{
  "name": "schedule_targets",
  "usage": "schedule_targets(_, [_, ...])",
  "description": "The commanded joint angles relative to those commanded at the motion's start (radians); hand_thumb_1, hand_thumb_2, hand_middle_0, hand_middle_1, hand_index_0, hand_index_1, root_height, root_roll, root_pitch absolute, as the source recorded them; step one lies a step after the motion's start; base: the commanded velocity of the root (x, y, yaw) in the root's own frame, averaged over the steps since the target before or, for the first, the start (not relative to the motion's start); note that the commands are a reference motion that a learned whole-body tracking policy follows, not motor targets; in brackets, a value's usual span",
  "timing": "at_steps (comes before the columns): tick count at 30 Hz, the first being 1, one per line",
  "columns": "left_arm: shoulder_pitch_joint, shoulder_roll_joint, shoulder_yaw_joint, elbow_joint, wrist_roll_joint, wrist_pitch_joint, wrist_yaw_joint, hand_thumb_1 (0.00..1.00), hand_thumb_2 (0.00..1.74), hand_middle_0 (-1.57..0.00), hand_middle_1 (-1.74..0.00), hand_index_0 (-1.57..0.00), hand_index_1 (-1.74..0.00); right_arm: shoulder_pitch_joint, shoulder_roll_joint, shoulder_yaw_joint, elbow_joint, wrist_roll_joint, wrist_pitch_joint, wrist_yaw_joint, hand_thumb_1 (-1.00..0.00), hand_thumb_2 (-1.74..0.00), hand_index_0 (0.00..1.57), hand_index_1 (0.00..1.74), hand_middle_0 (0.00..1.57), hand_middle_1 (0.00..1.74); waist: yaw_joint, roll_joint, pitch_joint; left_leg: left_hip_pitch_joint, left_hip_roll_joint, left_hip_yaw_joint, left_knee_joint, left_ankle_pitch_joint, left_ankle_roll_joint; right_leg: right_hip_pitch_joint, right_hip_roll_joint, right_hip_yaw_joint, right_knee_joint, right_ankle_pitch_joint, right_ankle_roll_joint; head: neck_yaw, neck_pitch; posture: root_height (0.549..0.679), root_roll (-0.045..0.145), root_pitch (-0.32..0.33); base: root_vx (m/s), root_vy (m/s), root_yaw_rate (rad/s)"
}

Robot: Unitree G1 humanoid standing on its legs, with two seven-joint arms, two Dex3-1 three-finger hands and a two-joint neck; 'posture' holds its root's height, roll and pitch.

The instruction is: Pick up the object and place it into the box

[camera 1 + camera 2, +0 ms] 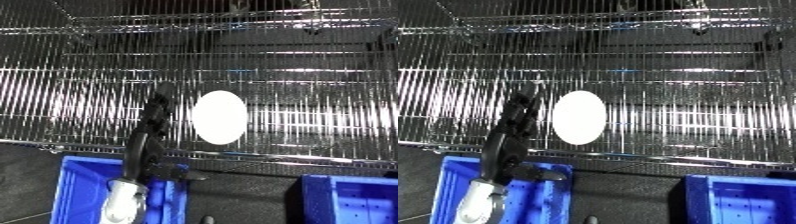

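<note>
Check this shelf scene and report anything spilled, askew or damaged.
Nothing stands out. The white oval object lies whole on the wire shelf, with nothing spilled around it. The left hand reaches up beside it. Two blue bins sit below the shelf's front edge, both apparently intact.

Dim scene overall, with a dark floor along the lower edge. Hard light from above strikes the wire shelf [293,95], throwing bright streaks of glare across its rods from nine o'clock to three o'clock. A white oval object [219,116] at the centre is blown out to flat white, without surface detail. Both views are soft and smeared. The blue bins [84,190] at seven and five o'clock stay saturated but blurred.
</note>
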Motion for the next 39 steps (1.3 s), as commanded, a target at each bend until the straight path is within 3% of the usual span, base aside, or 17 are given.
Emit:
schedule_targets(13, [-0.125,-0.006,-0.023,0.077,-0.011,0.030,-0.008,0.00,0.00,0.00,0.00,0.00,0.00,0.021,0.013,0.042,-0.065,0.034,-0.010,-0.035,0.00,0.00,0.00,0.00,0.00,0.00,-0.048,-0.024,0.000,-0.038,-0.002,0.004,0.033,-0.031,0.0063,-0.040,0.0129,0.013,0.001,0.003,0.0039,-0.026,0.011,0.626,-0.025,0.097,0.015,0.005,-0.055])
schedule_targets(26, [-0.202,-0.036,-0.056,0.111,-0.018,0.054,-0.069,0.65,1.13,-1.02,-1.13,-1.02,-1.13,0.023,0.026,0.059,-0.074,0.045,-0.030,-0.050,0.00,0.00,0.00,0.00,0.00,0.00,-0.071,-0.030,0.000,-0.034,0.001,0.012,0.042,-0.050,0.0087,-0.039,0.0135,0.022,-0.006,0.004,0.0073,-0.040,0.006,0.627,-0.026,0.102,0.003,0.003,-0.029])
schedule_targets(33, [-0.196,-0.037,-0.058,0.109,-0.043,0.039,-0.111,1.00,1.74,-1.57,-1.74,-1.57,-1.74,0.023,0.032,0.059,-0.071,0.042,-0.020,-0.055,0.00,0.00,0.00,0.00,0.00,0.00,-0.066,-0.023,0.000,-0.009,0.001,0.014,0.019,-0.046,0.0065,-0.022,0.0102,0.020,-0.019,0.003,0.0069,-0.044,-0.003,0.629,-0.024,0.097,0.000,-0.008,0.019])
schedule_targets(39, [-0.158,-0.033,-0.023,0.082,-0.167,0.061,-0.104,1.00,1.74,-1.57,-1.74,-1.57,-1.74,0.027,0.036,0.048,-0.046,0.045,-0.022,-0.057,0.00,0.00,0.00,0.00,0.00,0.00,-0.052,-0.005,0.000,0.016,-0.005,0.010,-0.003,-0.039,0.0030,-0.002,0.0030,0.018,-0.029,-0.002,0.0022,-0.040,-0.024,0.631,-0.018,0.090,-0.005,-0.013,0.108])
